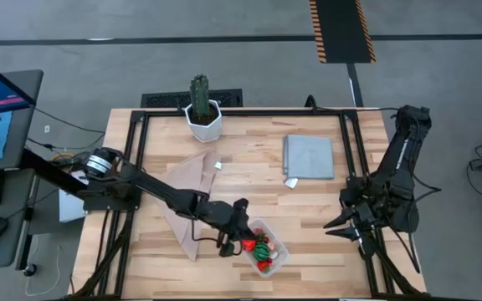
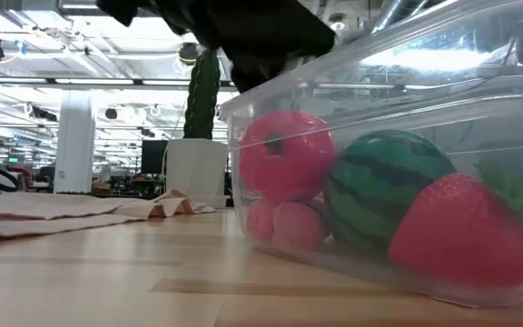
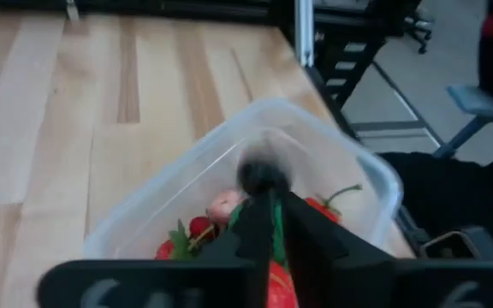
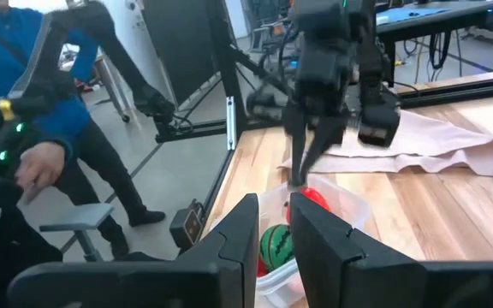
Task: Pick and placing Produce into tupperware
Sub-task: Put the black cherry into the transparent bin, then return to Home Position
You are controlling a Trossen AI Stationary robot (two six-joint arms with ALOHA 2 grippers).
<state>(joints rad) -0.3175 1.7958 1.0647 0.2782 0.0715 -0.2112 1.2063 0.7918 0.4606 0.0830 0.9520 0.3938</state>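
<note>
Several produce pieces (image 2: 370, 195) sit in clear tupperware (image 1: 276, 251) near counter's (image 1: 325, 201) front edge: red tomato, striped melon, strawberry, pink bits. Left hand (image 1: 227, 243) over tupperware, fingers pinched shut. Right hand (image 1: 339, 224) over counter's right side, fingers apart.

Left end effector (image 1: 239, 242) pinched shut, right (image 1: 347, 224) parted.

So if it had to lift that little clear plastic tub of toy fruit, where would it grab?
Probably the clear plastic tub's upper rim, coming straight down from above: its thin upright wall suits a two-finger pinch, and the toy fruit sits lower inside.
</note>
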